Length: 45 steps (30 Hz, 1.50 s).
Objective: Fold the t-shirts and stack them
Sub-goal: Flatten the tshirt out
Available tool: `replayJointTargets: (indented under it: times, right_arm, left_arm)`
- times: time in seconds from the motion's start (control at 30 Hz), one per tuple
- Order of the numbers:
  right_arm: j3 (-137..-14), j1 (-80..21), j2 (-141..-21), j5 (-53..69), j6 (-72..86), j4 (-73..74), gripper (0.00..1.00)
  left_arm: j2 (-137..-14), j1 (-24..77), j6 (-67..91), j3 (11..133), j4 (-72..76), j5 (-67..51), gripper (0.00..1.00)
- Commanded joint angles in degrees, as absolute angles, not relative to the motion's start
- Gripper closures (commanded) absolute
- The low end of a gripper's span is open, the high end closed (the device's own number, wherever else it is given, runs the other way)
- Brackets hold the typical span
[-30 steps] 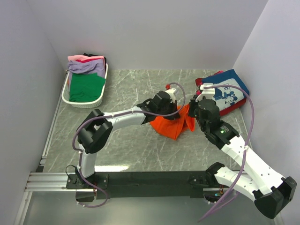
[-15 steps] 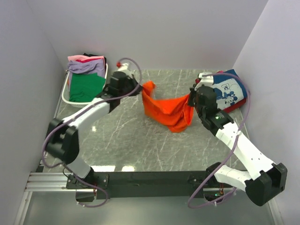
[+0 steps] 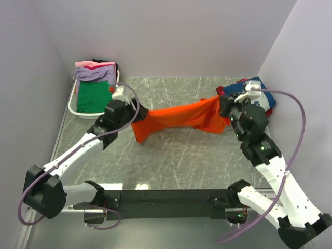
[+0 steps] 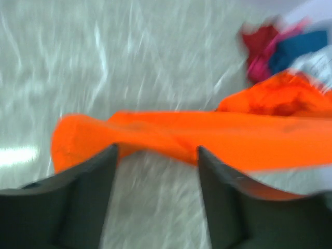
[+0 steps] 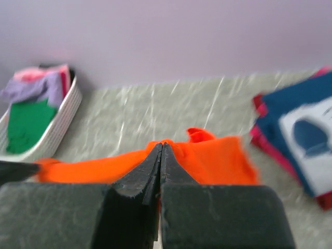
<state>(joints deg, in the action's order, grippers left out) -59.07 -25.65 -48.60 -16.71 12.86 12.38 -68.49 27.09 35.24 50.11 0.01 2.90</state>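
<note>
The orange t-shirt [image 3: 176,118] is stretched in a long band above the middle of the table. My right gripper [image 3: 224,106] is shut on its right end, close to the folded navy t-shirt with white print [image 3: 254,98]. In the right wrist view the jaws of my right gripper [image 5: 162,145] are pressed together with the orange cloth [image 5: 218,161] pinched at the tips. My left gripper [image 3: 136,116] is at the shirt's left end. In the left wrist view, my left gripper [image 4: 156,151] stands open, and the orange cloth [image 4: 207,137] lies just beyond its tips.
A white slatted basket [image 3: 72,104] at the back left holds green [image 3: 93,96], lavender [image 3: 96,74] and pink [image 3: 91,65] t-shirts. Red cloth [image 3: 222,91] shows under the navy t-shirt at the back right. Walls close in the back and both sides.
My left arm swung left and back, pulling the orange t-shirt out long, and its jaws have opened. My right gripper moved right and back, still pinching the cloth.
</note>
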Motion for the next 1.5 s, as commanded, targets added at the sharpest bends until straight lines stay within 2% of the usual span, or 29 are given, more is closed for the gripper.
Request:
replayJointTargets:
  times: [0.0,0.17,0.3,0.6,0.77,1.13,1.47]
  right_arm:
    - [-51.96,-29.42,-47.03,-10.73,18.62,15.11,1.00]
    - [-47.99,-41.21,-49.83,-16.34,22.93,19.07,1.00]
    - [-45.88,-45.88,-52.47,-15.21,25.22,18.55,1.00]
    - [-43.16,-53.08,-58.09,-11.60,30.49,20.03,1.00]
    - [-41.05,-54.23,-56.43,-13.88,33.39,22.94,1.00]
    - [-37.01,-54.05,-54.05,-16.44,36.65,22.86,1.00]
    - [-35.86,-54.14,-52.74,-17.23,37.27,21.97,1.00]
  left_arm:
    - [-66.45,32.41,38.31,45.63,-4.64,6.05,0.27]
    - [-64.95,34.37,40.08,44.47,-3.69,6.32,0.22]
    - [-70.12,34.37,36.49,51.22,-3.52,7.64,0.19]
    - [-93.94,34.10,31.73,68.97,-5.18,4.05,0.20]
    - [-100.01,35.15,31.38,71.37,-5.98,0.44,0.22]
    - [-108.71,41.04,30.23,76.29,-9.67,0.44,0.23]
    - [-110.03,42.18,30.06,76.28,-10.81,0.87,0.26]
